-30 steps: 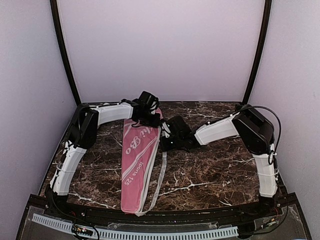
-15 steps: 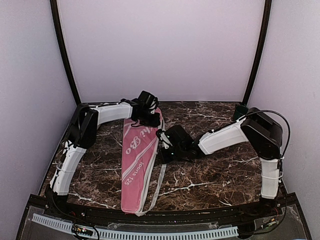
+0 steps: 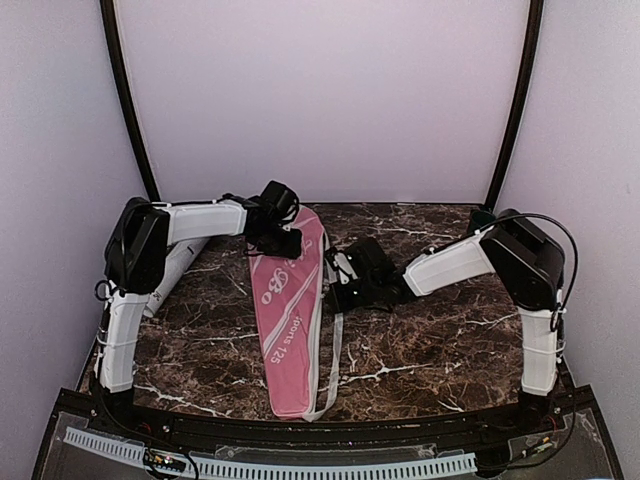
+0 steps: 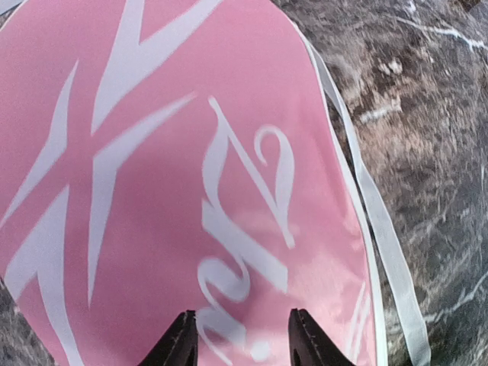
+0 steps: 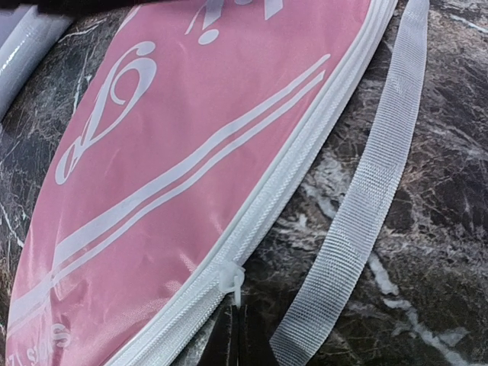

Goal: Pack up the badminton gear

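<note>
The pink racket-shaped bag (image 3: 290, 320) with white lettering lies flat down the middle of the table, wide end at the back. My left gripper (image 3: 281, 237) hovers over that wide end, open; its black fingertips (image 4: 180, 345) frame the lettering on the bag (image 4: 168, 152) and hold nothing. My right gripper (image 3: 341, 276) is at the bag's right edge, shut on the white zipper pull (image 5: 232, 283), with the pull's tab pinched between the fingertips (image 5: 226, 339). A long white tube (image 3: 178, 266) lies left of the bag. Rackets and shuttlecocks are hidden.
The bag's white webbing strap (image 3: 336, 345) trails loose on the dark marble table (image 3: 430, 340) along the bag's right side. A small dark green cup (image 3: 482, 218) peeks out behind the right arm at the back right. Light walls close in the back and sides.
My left gripper has opened and shifted slightly to the left, still over the bag. The bag's narrow end has swung right. The right gripper has stayed shut on the zipper pull while shifting along the edge.
</note>
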You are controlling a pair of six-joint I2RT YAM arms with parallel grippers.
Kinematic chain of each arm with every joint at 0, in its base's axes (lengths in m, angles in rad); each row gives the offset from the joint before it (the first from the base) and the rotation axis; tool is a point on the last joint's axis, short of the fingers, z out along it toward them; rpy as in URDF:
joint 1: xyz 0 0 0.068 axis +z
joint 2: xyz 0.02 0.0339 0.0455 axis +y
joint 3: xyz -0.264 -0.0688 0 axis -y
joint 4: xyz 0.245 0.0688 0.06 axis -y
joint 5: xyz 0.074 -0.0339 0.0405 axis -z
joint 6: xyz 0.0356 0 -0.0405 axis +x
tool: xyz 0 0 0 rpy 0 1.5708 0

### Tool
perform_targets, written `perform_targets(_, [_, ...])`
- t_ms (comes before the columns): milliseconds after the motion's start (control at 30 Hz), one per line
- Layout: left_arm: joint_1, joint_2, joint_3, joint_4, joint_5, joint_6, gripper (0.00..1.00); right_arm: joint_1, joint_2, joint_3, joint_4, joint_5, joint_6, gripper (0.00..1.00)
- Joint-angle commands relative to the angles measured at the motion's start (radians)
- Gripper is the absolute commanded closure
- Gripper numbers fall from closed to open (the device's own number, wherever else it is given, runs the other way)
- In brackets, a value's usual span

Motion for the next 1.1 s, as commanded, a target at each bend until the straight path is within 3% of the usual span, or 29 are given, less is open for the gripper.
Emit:
perform_targets(0, [-0.073,-0.126,-0.133,0.005,-0.020,-0.001,0.58,-0.010,0.017,0.017,0.043,-0.033,0.005,1.00])
perform_targets(400, [-0.145,-0.097,-0.217,0.105,0.064,-0.078,0.62,-0.010,0.010,0.016,0.063,-0.045,0.017,1.00])
perform_targets(533, [-0.142,-0.033,-0.192,0.076,0.029,-0.085,0.65,-0.008,-0.001,0.008,0.061,-0.058,0.023,1.00])
perform_targets(700, [-0.140,0.027,-0.159,0.064,0.026,-0.104,0.77,0.009,-0.021,-0.018,0.062,-0.068,0.033,1.00])
perform_targets(1067, [-0.077,0.060,-0.127,0.059,0.029,-0.110,0.81,0.108,-0.127,-0.170,0.076,-0.078,0.092,1.00])
